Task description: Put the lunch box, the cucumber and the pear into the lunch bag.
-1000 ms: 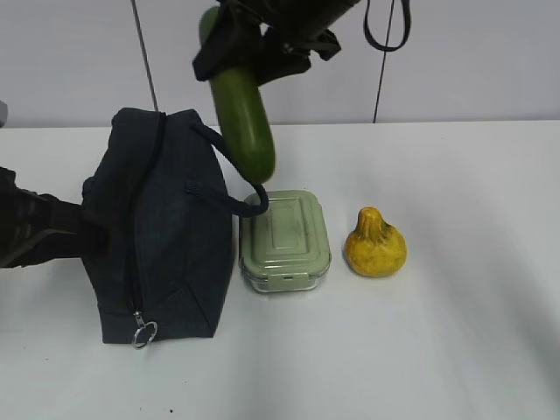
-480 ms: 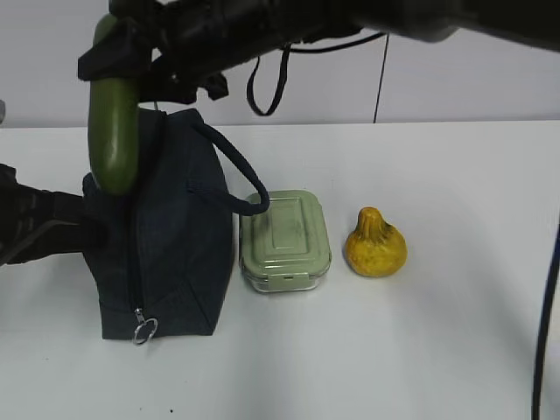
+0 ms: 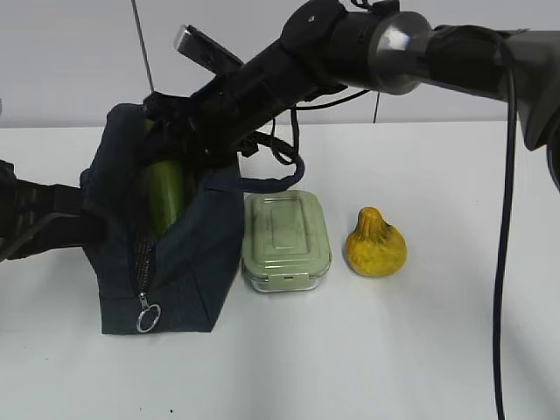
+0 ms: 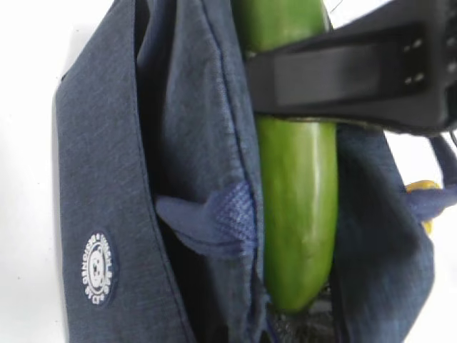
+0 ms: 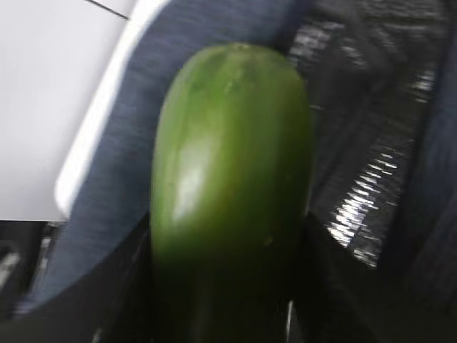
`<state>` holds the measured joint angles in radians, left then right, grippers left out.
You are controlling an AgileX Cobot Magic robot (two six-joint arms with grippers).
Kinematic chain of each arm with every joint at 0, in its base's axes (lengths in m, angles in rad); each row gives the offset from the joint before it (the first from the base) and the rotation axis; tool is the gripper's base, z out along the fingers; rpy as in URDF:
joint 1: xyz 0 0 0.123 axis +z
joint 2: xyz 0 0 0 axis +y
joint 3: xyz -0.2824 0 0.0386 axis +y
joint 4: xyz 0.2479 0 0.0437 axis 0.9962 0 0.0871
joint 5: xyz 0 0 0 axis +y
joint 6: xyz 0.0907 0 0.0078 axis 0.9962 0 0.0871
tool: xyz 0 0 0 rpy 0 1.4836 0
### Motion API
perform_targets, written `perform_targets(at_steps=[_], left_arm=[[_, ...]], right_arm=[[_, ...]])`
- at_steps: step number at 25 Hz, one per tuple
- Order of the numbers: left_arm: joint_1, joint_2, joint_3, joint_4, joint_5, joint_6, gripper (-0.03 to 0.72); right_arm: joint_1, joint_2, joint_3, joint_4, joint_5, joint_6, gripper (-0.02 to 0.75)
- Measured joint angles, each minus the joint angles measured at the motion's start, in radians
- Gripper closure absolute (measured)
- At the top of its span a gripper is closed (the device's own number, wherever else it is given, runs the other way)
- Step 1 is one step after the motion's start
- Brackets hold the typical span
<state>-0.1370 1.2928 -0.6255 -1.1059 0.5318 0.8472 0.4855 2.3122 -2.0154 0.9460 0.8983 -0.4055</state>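
One smooth dark green cucumber (image 3: 164, 194), clamped in the right tool (image 3: 179, 140), stands in one open navy fabric lunch bag (image 3: 188, 262) (silvery lining); the left tool (image 3: 87, 229) pinches the bag's side. One sage-lidded glass lunch box (image 3: 285, 241) and one yellow pear (image 3: 375, 244) sit on the white table (image 3: 394, 350).

Light: shining evenly, bright, washing out the white surface (image 3: 420, 350).
Shadows: lying soft beneath the pear (image 3: 375, 244).
Focus: blurring the cucumber (image 5: 232, 193) at the right wrist.
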Motion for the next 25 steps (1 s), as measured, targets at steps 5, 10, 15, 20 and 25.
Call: perform_targets(at_steps=[5, 10, 15, 20, 25], left_arm=[[0.000, 0.000, 0.000, -0.020, -0.002, 0.000, 0.701], [0.000, 0.000, 0.000, -0.025, -0.003, 0.000, 0.701], [0.000, 0.000, 0.000, -0.025, -0.006, 0.000, 0.701], [0.000, 0.000, 0.000, -0.027, -0.011, 0.000, 0.701], [0.000, 0.000, 0.000, -0.027, -0.011, 0.000, 0.701]], right_arm=[[0.000, 0.000, 0.000, -0.154, -0.009, 0.079, 0.339], [0.000, 0.000, 0.000, -0.113, -0.007, 0.070, 0.161], [0.000, 0.000, -0.039, -0.062, 0.045, 0.036, 0.119], [-0.024, 0.000, -0.178, -0.124, 0.161, 0.029, 0.209], [-0.040, -0.014, -0.343, -0.364, 0.298, 0.118, 0.257]])
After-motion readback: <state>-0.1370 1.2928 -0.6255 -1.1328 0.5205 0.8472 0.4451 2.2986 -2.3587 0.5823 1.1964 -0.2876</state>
